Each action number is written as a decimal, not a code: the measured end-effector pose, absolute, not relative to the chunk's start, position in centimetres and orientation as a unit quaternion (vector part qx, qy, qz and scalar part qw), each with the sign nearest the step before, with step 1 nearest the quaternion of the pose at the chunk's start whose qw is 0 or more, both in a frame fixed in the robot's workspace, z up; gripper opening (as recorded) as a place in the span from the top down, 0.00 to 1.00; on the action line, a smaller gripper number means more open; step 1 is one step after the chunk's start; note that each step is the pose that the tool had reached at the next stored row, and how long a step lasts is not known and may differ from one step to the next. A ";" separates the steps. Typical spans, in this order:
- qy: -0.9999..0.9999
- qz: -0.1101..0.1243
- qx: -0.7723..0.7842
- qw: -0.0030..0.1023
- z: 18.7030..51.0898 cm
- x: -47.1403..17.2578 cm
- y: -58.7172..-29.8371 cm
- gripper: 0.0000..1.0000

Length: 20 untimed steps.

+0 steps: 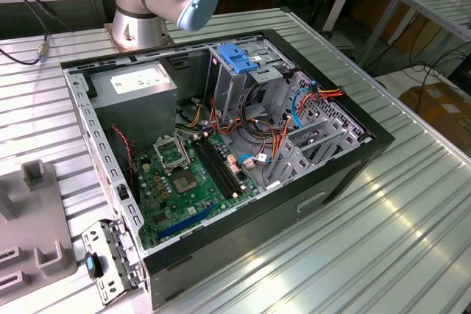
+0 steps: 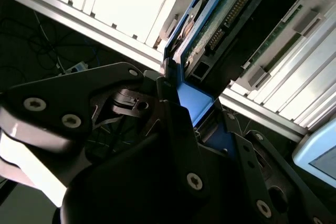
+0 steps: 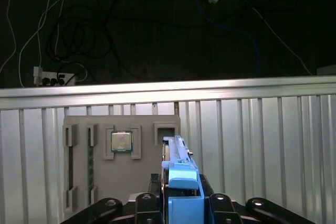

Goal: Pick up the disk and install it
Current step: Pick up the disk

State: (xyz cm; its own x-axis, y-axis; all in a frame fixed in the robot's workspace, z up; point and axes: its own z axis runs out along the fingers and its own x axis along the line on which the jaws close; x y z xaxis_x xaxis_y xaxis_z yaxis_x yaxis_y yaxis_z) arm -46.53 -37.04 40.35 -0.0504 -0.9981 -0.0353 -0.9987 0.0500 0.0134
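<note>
In the first wrist view, the gripper (image 3: pixel 184 203) was seen clenched on the blue-bracketed end of the disk (image 3: pixel 182 174), which was held on edge. Its long axis was pointed straight away from the gripper, toward the grey fixture (image 3: pixel 142 174) on the counter (image 3: pixel 262 145). One disk, one processor chip (image 3: pixel 121 141) and one open computer case (image 1: pixel 324 189) were counted.

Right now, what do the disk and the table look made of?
In the first wrist view the disk has a bright blue matte frame, likely plastic; the second wrist view shows its green circuit board. Ribbed, shiny slats make the table look like aluminium.
</note>
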 end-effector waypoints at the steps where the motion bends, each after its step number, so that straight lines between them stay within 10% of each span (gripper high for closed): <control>1: 0.725 0.017 -0.689 0.008 40.4 -46.5 -37.0 0.63; 20: 0.725 0.017 -0.689 0.008 41.6 -46.5 -37.0 0.63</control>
